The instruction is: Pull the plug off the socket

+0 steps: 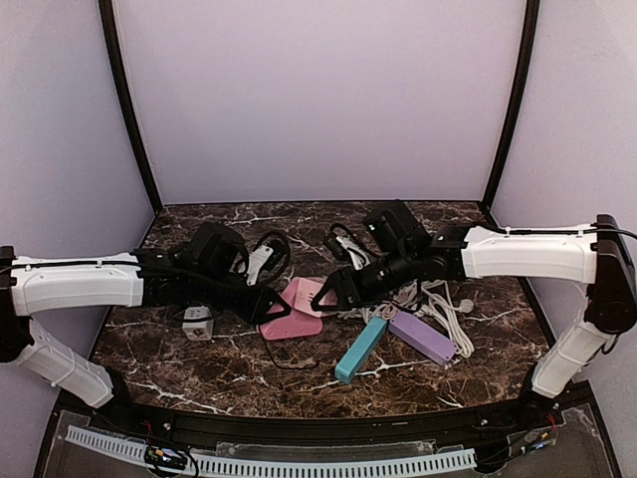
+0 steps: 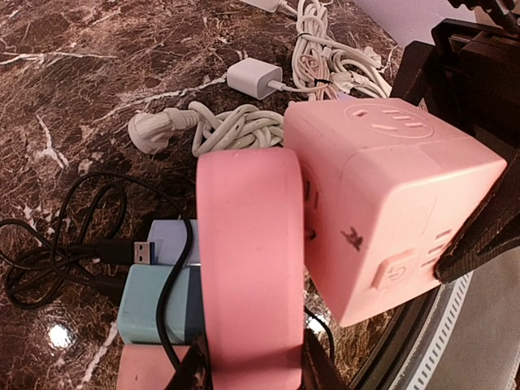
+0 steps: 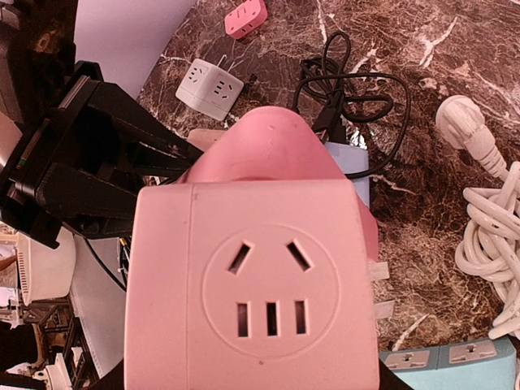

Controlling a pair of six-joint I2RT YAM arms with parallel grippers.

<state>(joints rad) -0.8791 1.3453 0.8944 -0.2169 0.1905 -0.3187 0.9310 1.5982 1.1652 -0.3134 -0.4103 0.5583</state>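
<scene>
I have the left gripper [image 1: 274, 304] pinched narrow on the plug [image 2: 248, 268], right gripper [image 1: 326, 289] wider around the socket [image 3: 252, 284], cables [image 2: 236, 126] nearby

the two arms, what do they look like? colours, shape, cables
The left arm and right arm have smooth white shells on the long links, with black joints and wrists. The left gripper and right gripper are black, angular, two-fingered. A thin dark cable runs along each white forearm.
</scene>
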